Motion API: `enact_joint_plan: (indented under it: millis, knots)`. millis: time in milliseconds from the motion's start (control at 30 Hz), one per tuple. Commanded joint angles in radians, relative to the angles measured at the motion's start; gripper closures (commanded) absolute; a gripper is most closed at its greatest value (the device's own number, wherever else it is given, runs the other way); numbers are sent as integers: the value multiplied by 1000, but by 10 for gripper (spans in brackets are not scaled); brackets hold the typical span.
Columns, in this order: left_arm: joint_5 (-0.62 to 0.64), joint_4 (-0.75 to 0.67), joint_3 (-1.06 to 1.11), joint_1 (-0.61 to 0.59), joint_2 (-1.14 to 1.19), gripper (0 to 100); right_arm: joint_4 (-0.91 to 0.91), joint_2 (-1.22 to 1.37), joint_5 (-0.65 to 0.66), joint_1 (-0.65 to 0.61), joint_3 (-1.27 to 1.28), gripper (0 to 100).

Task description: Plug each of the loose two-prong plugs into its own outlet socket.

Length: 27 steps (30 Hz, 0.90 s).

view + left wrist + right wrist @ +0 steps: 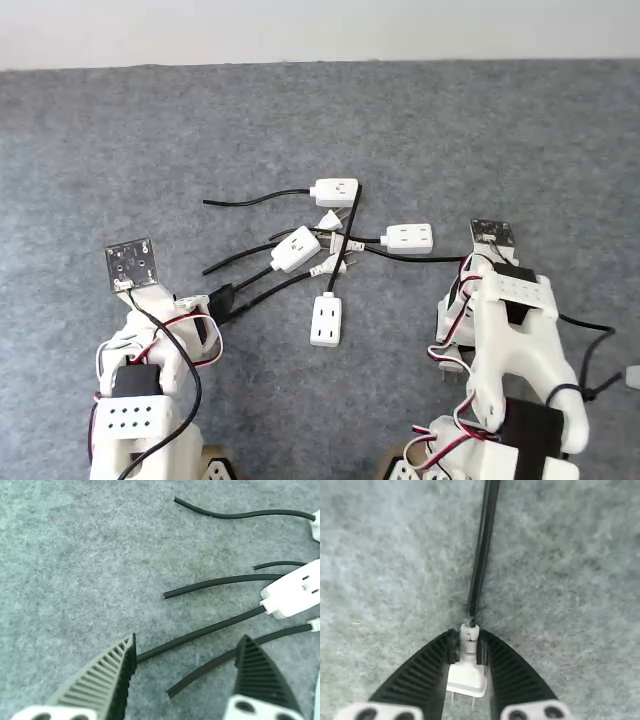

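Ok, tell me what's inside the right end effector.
A white plug is clamped in the right end effector, prongs bare, its black cord running out over the mat. The fingers cover the plug's sides.

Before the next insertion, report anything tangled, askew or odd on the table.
The plug in the right gripper sits with its prongs facing back toward the wrist, cord leading away, which looks backward for inserting. At mid-table, the black cords cross over one another among the sockets, tangled.
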Motion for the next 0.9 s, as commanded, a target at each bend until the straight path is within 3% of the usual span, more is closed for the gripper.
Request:
enact_joint_plan:
  millis: [0, 167, 400, 533, 767, 867]
  knots:
    - [11, -25, -4, 0, -12, 697, 58, -12, 40, -19, -64, 991]
    - [14, -25, -8, 0, -11, 698, 139, -117, 40, -157, -91, 991]
    - [35, 74, -62, 0, -9, 700, 291, -518, 28, -421, -95, 991]
    - [35, 126, -104, 5, -9, 777, 363, -730, 114, -567, -118, 990]
    - [35, 212, -194, 193, -9, 891, 357, -849, 298, -700, -101, 991]
    - [38, 218, -222, 272, -8, 935, 266, -857, 302, -710, -35, 991]
